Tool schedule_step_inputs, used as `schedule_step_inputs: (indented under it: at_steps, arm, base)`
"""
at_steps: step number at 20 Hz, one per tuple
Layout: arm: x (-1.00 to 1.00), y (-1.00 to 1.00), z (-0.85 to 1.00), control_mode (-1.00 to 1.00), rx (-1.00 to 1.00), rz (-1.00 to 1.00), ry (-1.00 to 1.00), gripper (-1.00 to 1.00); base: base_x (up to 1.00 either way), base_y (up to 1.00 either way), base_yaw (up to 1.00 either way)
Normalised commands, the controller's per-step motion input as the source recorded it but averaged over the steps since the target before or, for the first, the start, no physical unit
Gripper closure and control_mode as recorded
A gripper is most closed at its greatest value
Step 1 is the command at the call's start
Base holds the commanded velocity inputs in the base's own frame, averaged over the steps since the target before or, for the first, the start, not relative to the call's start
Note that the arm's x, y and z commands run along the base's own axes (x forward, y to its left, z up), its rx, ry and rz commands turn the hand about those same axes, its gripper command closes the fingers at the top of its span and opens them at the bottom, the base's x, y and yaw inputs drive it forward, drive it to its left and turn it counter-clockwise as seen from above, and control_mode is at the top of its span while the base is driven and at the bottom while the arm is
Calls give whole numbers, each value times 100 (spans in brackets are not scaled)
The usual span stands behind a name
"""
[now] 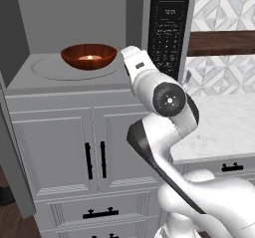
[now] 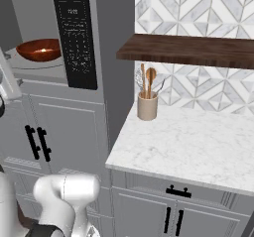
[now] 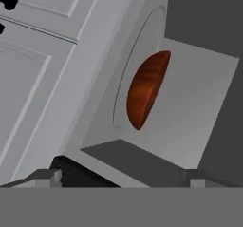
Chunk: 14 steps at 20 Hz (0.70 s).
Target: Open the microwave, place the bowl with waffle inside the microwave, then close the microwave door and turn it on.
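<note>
The microwave (image 1: 167, 33) stands open, its keypad panel (image 2: 74, 37) to the right of the cavity. The bowl with waffle (image 1: 88, 56) rests on the round turntable (image 1: 47, 70) inside; the pale waffle piece (image 1: 90, 58) shows at its centre. In the hand view, which is rolled sideways, the bowl (image 3: 144, 90) appears edge-on deep in the cavity. My gripper (image 3: 121, 177) is open just outside the front of the cavity, its two tips far apart and holding nothing. The microwave door (image 1: 12, 167) hangs swung out at the far left.
Grey panelled cabinets (image 1: 60, 152) with black handles sit below the microwave. To the right lies a marble counter (image 2: 188, 142) with a utensil holder (image 2: 147, 106) under a dark wooden shelf (image 2: 188, 50).
</note>
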Motion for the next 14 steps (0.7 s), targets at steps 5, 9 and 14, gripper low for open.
schedule_step_inputs:
  at_steps: [5,9,14]
  arm:
    - [-78,-43,-33,-100,-15,0,0,-100]
    - [-64,-31,-70,-100,-21,-3,-1,-100]
    - [-40,-7,-65,-100,-26,-9,-3,-100]
  base:
    - [0,0,0]
    - [0,0,0]
    - [0,0,0]
